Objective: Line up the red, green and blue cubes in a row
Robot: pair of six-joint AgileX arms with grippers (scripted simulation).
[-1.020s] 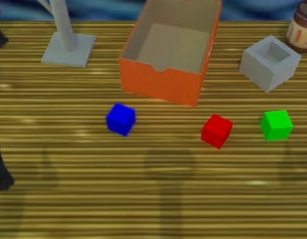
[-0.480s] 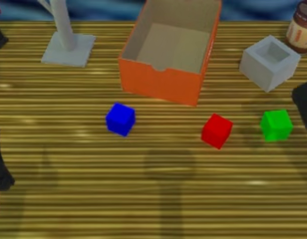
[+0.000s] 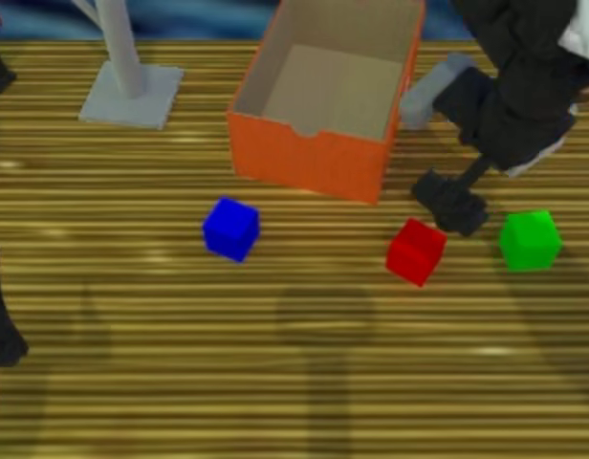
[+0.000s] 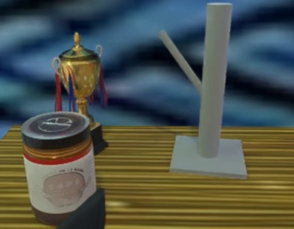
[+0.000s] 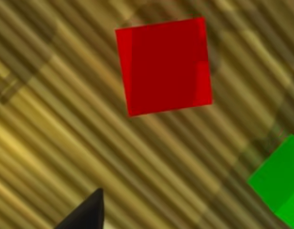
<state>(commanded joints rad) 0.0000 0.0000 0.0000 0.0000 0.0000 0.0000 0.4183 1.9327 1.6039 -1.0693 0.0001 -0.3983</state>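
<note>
At two o'clock from the red cube point(image 3: 415, 251), the right gripper point(image 3: 451, 203) is hovering; its jaw opening I cannot tell.

The jar point(image 4: 58, 171) label's print is too blurred to read.

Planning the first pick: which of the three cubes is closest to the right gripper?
The red cube, just beside the right gripper. The green cube sits a bit farther; the blue cube is far off to the left.
</note>
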